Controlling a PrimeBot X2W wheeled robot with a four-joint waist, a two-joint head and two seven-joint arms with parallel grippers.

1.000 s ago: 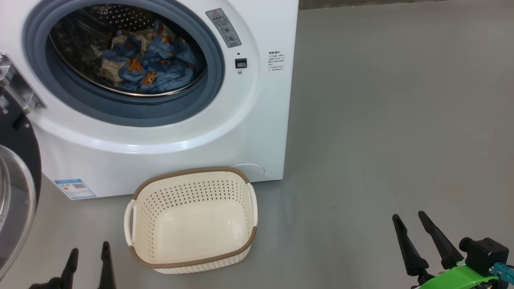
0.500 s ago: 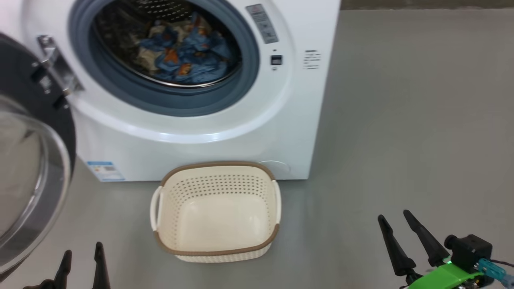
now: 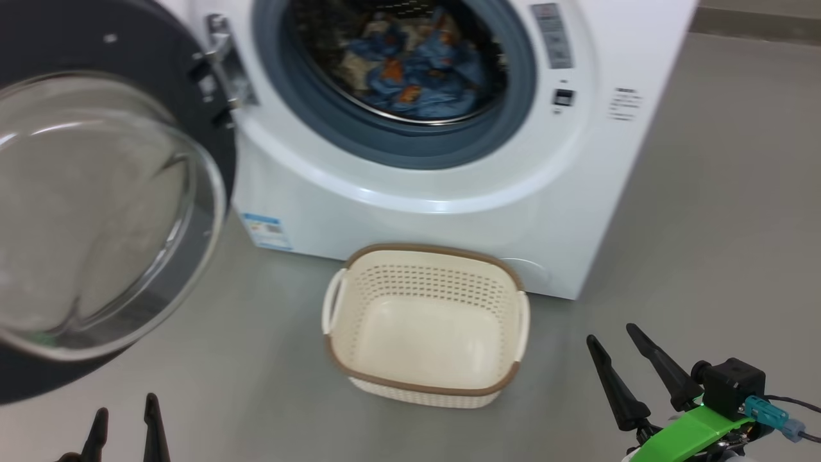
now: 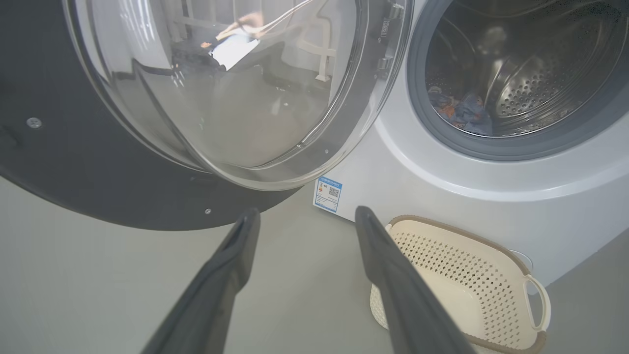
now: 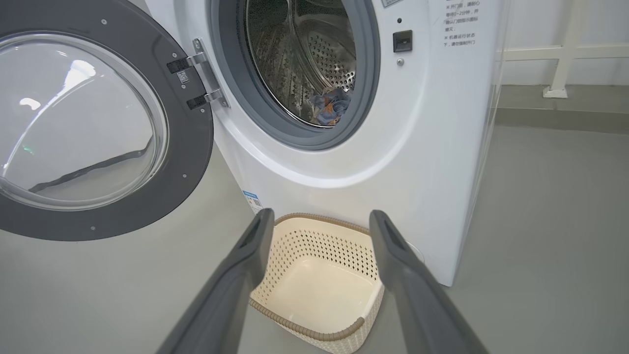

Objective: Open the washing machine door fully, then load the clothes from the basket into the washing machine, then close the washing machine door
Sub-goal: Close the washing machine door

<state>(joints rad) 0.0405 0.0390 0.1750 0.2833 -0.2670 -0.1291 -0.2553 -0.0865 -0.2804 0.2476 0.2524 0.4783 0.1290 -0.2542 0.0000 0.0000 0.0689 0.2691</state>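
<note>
The white washing machine [image 3: 449, 212] stands with its round door [image 3: 96, 212] swung wide open to the left, black ring around bulging glass. Blue printed clothes [image 3: 417, 70] with a cream piece lie inside the steel drum, also visible as clothes [image 5: 331, 105]. The cream basket [image 3: 426, 378] sits on the floor in front of the machine with nothing in it. My left gripper [image 3: 124, 420] is open at the bottom left, below the door. My right gripper [image 3: 612, 343] is open at the lower right, to the right of the basket. Both hold nothing.
Grey floor [image 3: 718, 212] stretches wide to the right of the machine. A blue label [image 3: 266, 231] is on the machine's lower front. A white railing post [image 5: 557, 73] stands behind the machine at the right.
The head camera has turned left, so machine, basket and door all shifted right in the picture and more of the door shows. Both grippers stay open low in the frame.
</note>
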